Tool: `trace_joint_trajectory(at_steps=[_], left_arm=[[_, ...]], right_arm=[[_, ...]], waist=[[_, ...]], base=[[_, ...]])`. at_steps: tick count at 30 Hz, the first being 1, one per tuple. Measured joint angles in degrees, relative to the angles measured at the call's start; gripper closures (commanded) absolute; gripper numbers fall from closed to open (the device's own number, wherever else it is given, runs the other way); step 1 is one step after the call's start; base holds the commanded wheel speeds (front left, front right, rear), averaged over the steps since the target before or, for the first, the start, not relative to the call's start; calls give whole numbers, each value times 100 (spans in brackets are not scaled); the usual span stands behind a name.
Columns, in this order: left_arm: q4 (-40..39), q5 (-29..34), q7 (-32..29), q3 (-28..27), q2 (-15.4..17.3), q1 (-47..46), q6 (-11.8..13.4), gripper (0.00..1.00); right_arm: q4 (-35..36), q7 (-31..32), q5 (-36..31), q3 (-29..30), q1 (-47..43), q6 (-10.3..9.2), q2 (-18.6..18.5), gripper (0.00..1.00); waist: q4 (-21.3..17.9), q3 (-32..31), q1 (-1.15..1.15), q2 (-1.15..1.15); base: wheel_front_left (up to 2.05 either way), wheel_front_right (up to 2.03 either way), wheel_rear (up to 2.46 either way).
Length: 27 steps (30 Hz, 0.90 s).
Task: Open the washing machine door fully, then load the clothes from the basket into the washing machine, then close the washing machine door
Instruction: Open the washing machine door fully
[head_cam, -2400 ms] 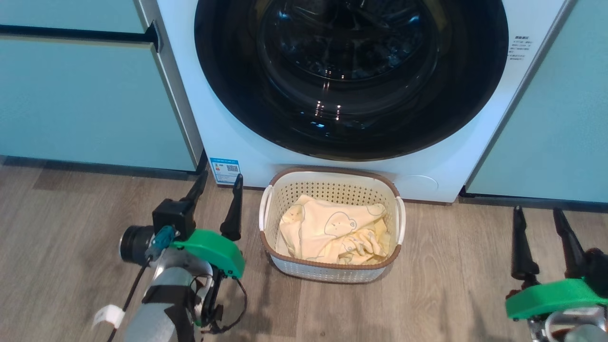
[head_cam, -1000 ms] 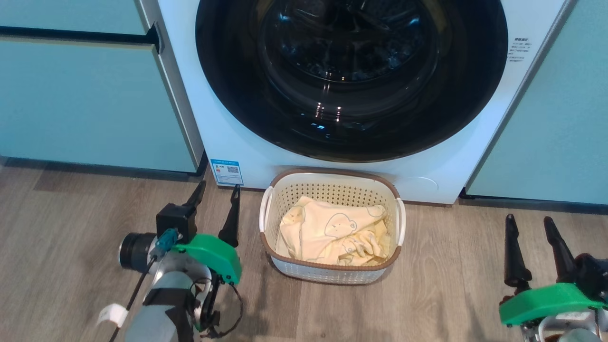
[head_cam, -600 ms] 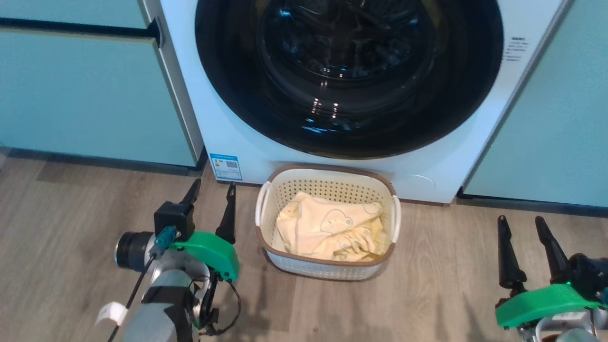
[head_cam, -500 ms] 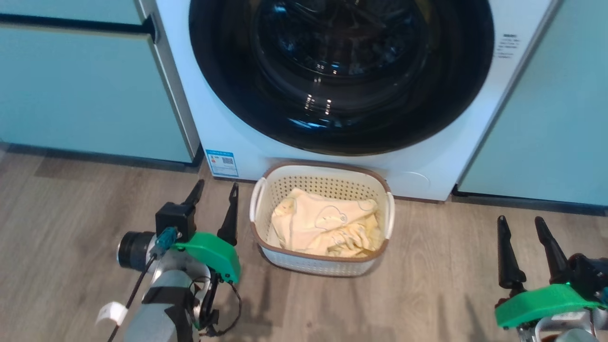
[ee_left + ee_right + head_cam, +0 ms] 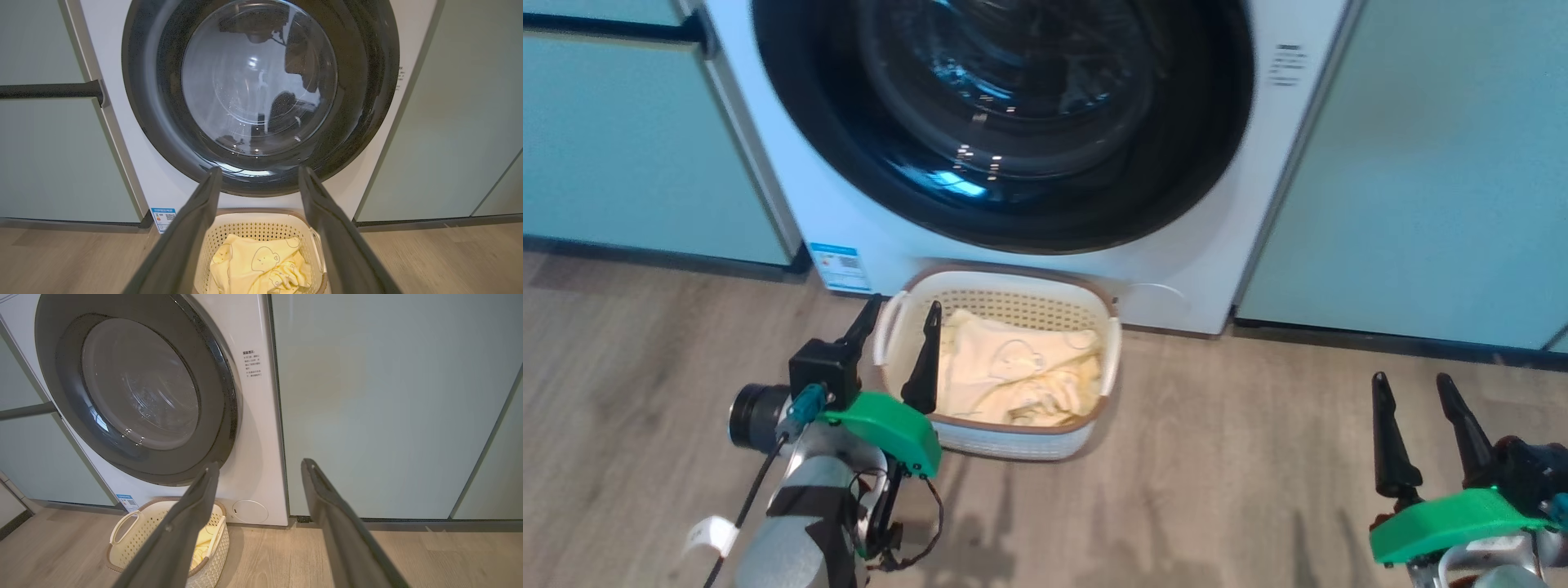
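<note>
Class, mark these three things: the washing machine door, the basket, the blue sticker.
washing machine door (image 5: 257,77): left wrist view, centre of its glass bowl.
basket (image 5: 1013,441): head view, perforated front wall.
blue sticker (image 5: 841,267): head view, its middle.

Washing machine door (image 5: 259,81) shut, basket (image 5: 255,228) holding clothes (image 5: 257,269).

Markings: none legible.
Blue sticker (image 5: 843,266) and small print block (image 5: 250,364) on the washing machine (image 5: 1192,245) front (characters too small to read).
</note>
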State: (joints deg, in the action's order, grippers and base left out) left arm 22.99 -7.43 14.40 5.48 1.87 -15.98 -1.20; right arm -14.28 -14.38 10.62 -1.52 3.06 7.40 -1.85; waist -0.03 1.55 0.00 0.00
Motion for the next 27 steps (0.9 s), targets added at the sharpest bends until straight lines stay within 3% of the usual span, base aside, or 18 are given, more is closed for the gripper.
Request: trace_joint_trajectory(at_steps=[12,27], left_arm=[[-25,-171,0,-4,-23,3,-113,0],[123,-341,1,-126,-20,5,145,0]], right_arm=[[9,0,46,116,5,0,-46,0],[64,0,47,92,12,0,-45,0]], waist=[[-22,10,0,0],[-28,-8,1,0]], base=[[88,93,-181],[8,8,-17]])
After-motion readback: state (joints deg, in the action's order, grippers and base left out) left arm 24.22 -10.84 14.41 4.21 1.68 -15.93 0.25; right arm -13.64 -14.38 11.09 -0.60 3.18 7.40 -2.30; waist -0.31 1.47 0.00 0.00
